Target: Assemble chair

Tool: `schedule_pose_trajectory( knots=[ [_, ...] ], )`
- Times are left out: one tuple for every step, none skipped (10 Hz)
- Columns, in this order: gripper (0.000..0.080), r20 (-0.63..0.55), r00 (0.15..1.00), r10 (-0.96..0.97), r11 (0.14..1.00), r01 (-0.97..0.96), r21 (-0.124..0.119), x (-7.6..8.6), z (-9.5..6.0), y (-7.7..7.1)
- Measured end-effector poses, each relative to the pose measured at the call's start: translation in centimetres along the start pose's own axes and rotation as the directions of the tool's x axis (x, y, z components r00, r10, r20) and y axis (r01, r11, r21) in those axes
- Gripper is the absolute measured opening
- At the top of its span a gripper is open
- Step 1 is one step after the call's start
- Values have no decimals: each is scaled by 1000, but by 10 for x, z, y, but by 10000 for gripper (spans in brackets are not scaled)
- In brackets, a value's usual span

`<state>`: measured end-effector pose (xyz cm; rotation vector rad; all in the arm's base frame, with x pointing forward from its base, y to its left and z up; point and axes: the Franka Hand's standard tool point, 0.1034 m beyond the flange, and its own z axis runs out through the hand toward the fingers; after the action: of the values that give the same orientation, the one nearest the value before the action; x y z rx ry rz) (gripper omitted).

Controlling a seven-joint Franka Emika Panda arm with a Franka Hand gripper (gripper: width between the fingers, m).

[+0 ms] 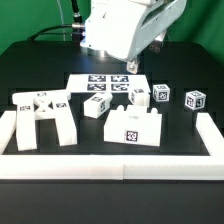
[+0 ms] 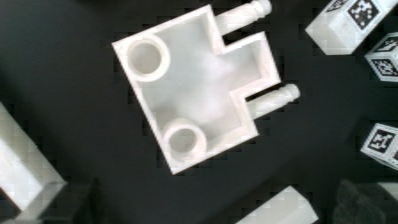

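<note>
Pincer spread wide, nothing between the jaws, hanging over the table. Chair is loose parts: flat slab with two holes and two pegs straight below the wrist, leg frame on the exterior view's left, small blocks on its right. Slab looks light, stiff, probably slick. I'd pinch across its straight side edges, clear of the pegs, which could snap.

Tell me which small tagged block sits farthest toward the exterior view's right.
The small block nearest the border wall on that side; the others lie nearer the marker board.
</note>
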<state>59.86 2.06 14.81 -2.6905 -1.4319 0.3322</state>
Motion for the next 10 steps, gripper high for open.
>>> schedule_pose_trajectory(
  knots=[
    [649,0,1000,0,1000,0,0,0,0,0],
    [649,0,1000,0,1000,0,0,0,0,0],
    [649,0,1000,0,1000,0,0,0,0,0],
    [649,0,1000,0,1000,0,1,0,1,0],
    [649,1,1000,0,1000,0,1,0,1,0],
    [649,0,1000,18,1000,-18,2,0,2,-1],
    [649,-2,995,97,995,-97,1,-1,7,-2],
    [649,-1,991,135,991,-135,7,-2,11,-4],
    [649,-23,982,185,983,-185,7,0,15,-1],
    [649,-50,962,270,963,-271,-12,4,17,1]
  ],
)
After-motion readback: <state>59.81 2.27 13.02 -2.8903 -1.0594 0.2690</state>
